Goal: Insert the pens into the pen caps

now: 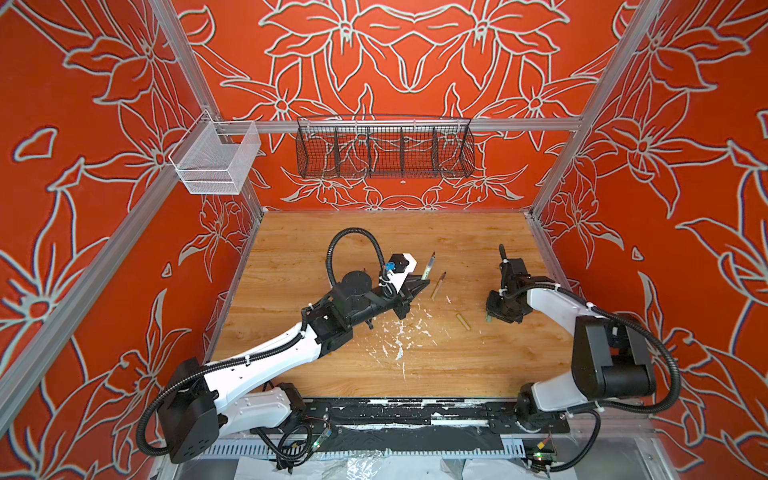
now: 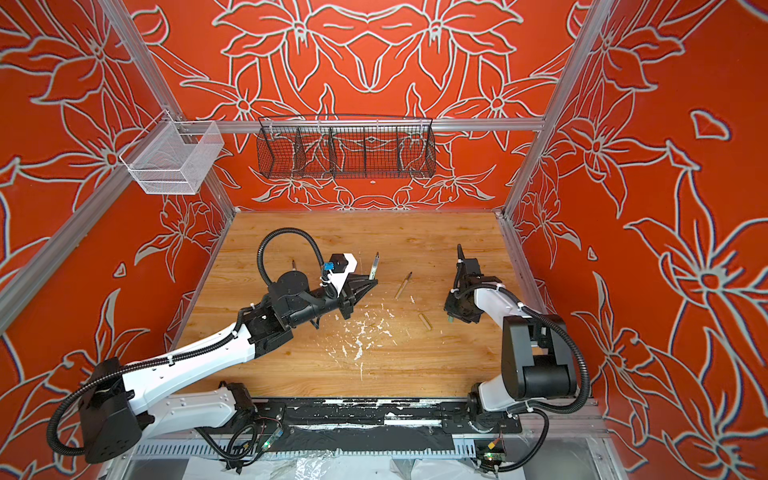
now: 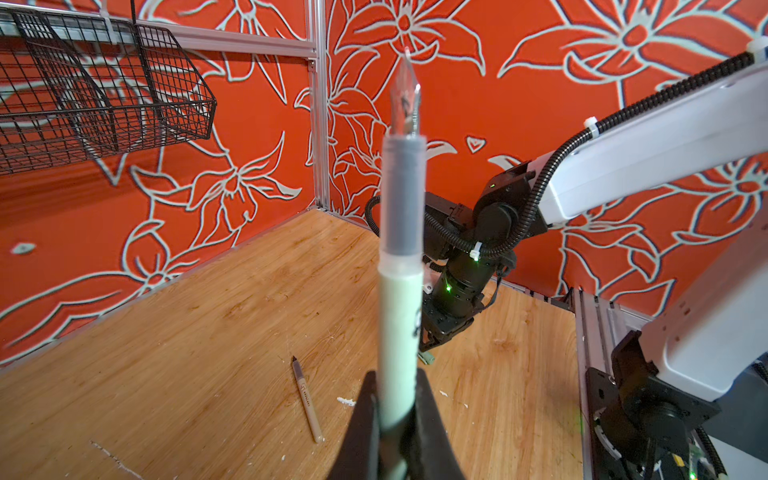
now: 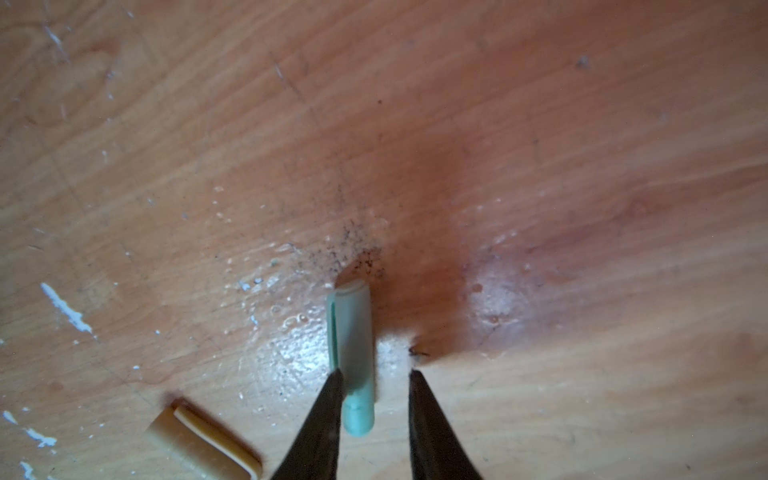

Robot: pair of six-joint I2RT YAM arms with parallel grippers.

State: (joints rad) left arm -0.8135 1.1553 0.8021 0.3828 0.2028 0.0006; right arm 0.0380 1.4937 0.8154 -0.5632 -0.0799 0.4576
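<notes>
Orange walls printed with pale flower outlines enclose a wood-grain worktop [image 1: 374,241], glossy in places and speckled with white paint flecks [image 1: 399,332] toward its near edge. Left gripper [image 3: 397,374], over the middle of the worktop: its dark, tapered fingers [image 3: 361,415] are pressed onto the lower barrel of the light green pen [image 3: 401,316], which is held clear of the surface. The pen has a smooth matte barrel, a grey translucent grip section and a shiny pointed tip aimed toward the far right corner. Right gripper [image 4: 376,372], low near the right edge: its fingers [image 4: 320,415] stand apart astride the light green cap [image 4: 353,328], which lies flat on the wood. One finger overlaps the cap and a clear gap remains at the other, so the cap is not yet pinched. The cap is a short stubby tube with a flat clip along one side and one rounded end. Which end is open cannot be told. Just beside it lies the tan cap [image 4: 199,436], of the same form. The tan pen [image 1: 438,286] lies between the two grippers, its dark tip toward the far edge. Step in hand, as judged: picking up the green cap to mate it with the held pen. The next move calls for a centred closure on the cap's round, slippery body, a lift, and then alignment of its mouth with the pen tip on one axis.
</notes>
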